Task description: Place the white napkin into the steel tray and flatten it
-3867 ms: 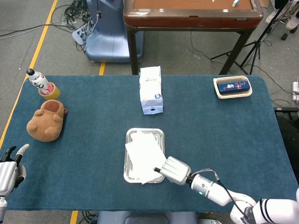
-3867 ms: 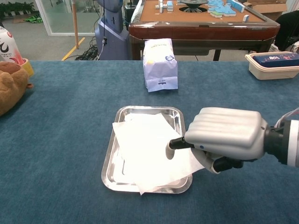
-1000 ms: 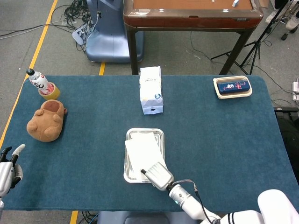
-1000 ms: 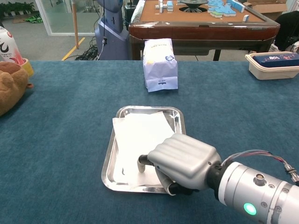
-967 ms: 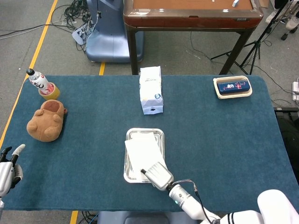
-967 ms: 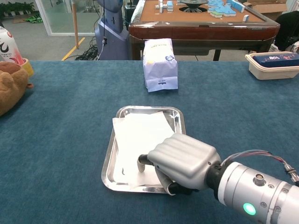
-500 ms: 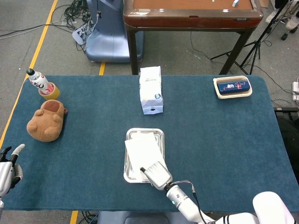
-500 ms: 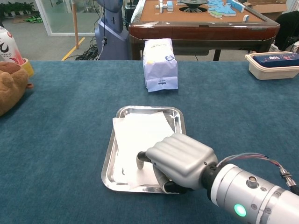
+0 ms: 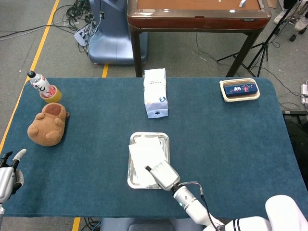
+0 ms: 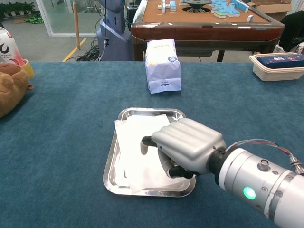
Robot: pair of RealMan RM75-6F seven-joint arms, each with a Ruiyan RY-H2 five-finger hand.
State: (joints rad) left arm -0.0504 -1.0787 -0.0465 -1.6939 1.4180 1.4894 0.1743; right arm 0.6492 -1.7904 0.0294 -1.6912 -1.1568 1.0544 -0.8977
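The white napkin (image 9: 144, 155) lies in the steel tray (image 9: 165, 137) at the table's middle front; its left edge laps over the tray's left rim. In the chest view the napkin (image 10: 133, 142) looks creased inside the tray (image 10: 147, 111). My right hand (image 9: 163, 175) rests on the napkin's near right part with fingers curled under and holds nothing; the chest view shows the hand (image 10: 187, 145) covering that part of the tray. My left hand (image 9: 7, 174) hangs at the table's front left corner with fingers apart, far from the tray.
A white tissue pack (image 9: 156, 92) stands behind the tray. A brown plush toy (image 9: 47, 126) and a bottle in a yellow cup (image 9: 42, 85) sit at the far left. A beige box with a blue case (image 9: 239, 89) is at the back right.
My right hand came from the tray's right side to its near edge, then slid forward over the napkin toward the tray's middle. The napkin's overhanging right corner now lies inside the tray.
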